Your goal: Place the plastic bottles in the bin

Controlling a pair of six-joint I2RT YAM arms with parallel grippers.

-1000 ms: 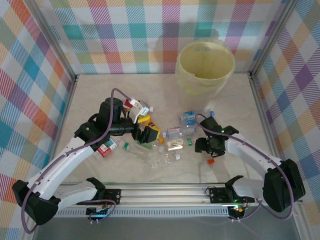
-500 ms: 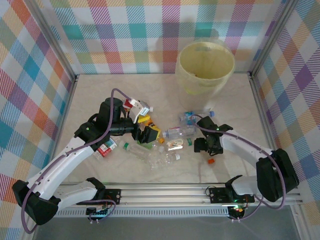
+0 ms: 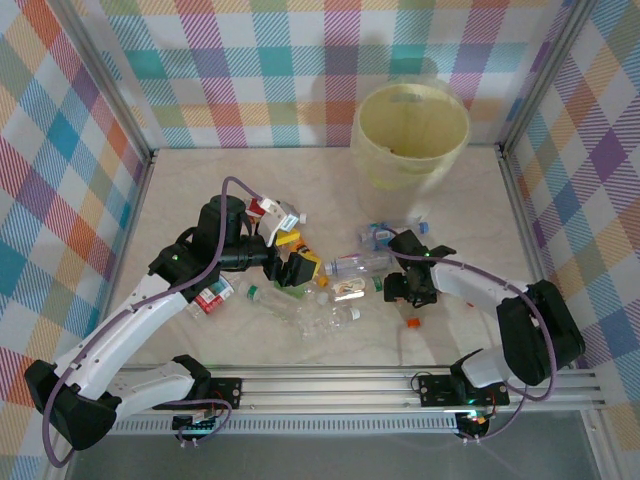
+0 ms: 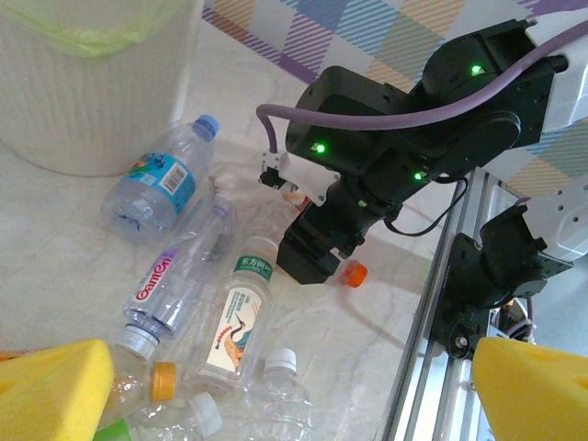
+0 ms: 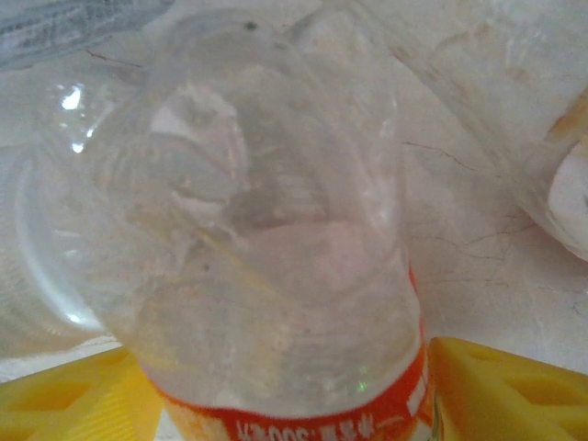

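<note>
Bottles of clear plastic (image 3: 352,266), several of them crushed, lay scattered across the middle of the pale marble-patterned table (image 3: 250,180), between the two arms. The large, round, pale-yellow translucent plastic bin (image 3: 400,170) stood upright at the far right of the table, well apart from both grippers.

The right gripper (image 5: 276,404) sat low at the right edge of the pile. In its wrist view its yellow fingers (image 5: 501,390) lay on either side of a clear plastic bottle with an orange-red label (image 5: 276,230), not clamped on it, with the table surface close behind the bottle. The orange cap (image 3: 411,323) on a clear bottle's neck lay just beside that gripper, on its near side.

The left gripper (image 3: 298,255) hovered over the left part of the pile with its yellow fingers (image 4: 50,390) spread wide apart. Its wrist view looked across at a clear bottle with a blue label and blue cap (image 4: 152,188) on the bin's side of the pile, a clear bottle with purple-red lettering (image 4: 170,280) next to it, and a white-capped bottle with a white bird label (image 4: 237,322) just beside that one
</note>
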